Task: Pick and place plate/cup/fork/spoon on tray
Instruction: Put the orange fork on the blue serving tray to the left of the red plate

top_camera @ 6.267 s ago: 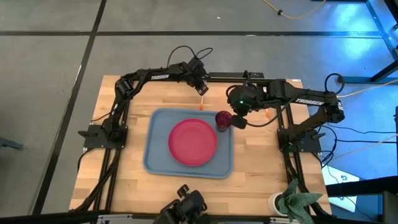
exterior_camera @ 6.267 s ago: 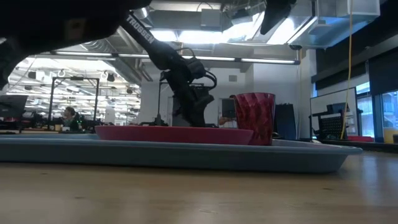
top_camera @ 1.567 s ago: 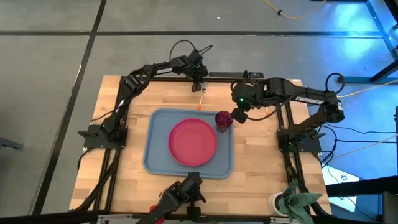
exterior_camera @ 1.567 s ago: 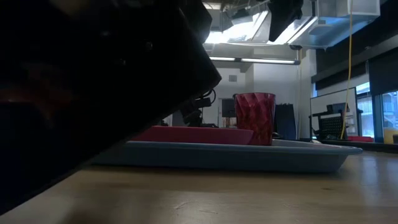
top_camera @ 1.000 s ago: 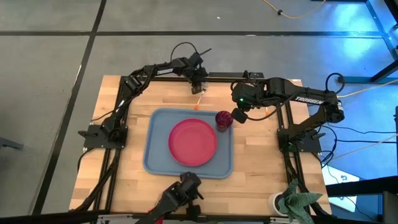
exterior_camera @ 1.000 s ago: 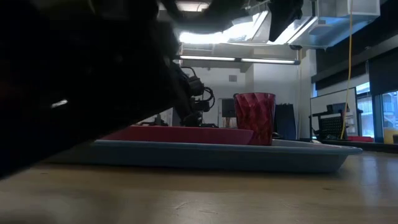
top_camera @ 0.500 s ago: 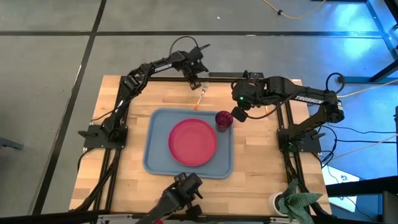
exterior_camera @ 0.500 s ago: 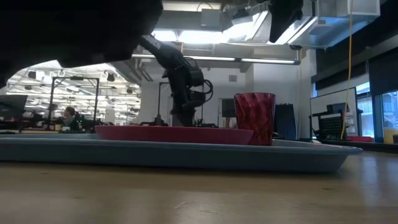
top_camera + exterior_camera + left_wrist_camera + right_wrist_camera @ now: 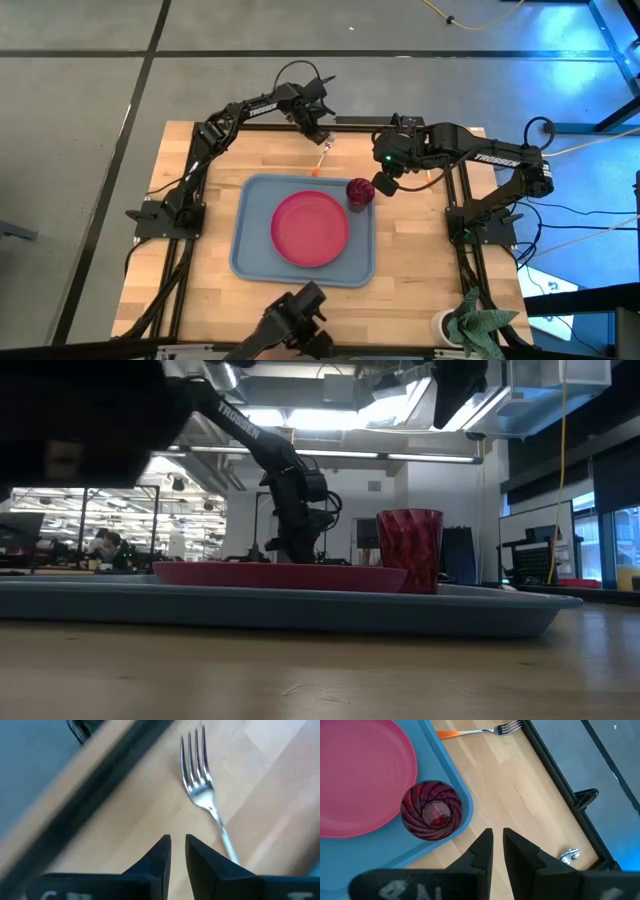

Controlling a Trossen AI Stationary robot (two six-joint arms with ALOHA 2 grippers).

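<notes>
The blue-grey tray (image 9: 250,245) lies mid-table with the pink-red plate (image 9: 310,228) on it and the dark red cup (image 9: 360,191) upright in its far right corner. The fork (image 9: 320,160) lies flat on the wood just past the tray's far rim; its prongs show in the left wrist view (image 9: 196,755). My left gripper (image 9: 320,132) hangs shut and empty above the fork's head. My right gripper (image 9: 383,186) hangs shut and empty just right of the cup (image 9: 432,810). The spoon's silver bowl (image 9: 569,854) shows on the wood near the right frame.
A black frame rail (image 9: 100,765) runs along the table's far edge behind the fork. A dark object (image 9: 295,320) sits at the table's near edge. A white cup and green plant (image 9: 470,325) stand at the near right corner.
My left gripper has moved a little toward the table's far left and turned, staying shut above the fork, which has lain still. The dark object at the near edge has shifted a little and still blocks part of the low view.
</notes>
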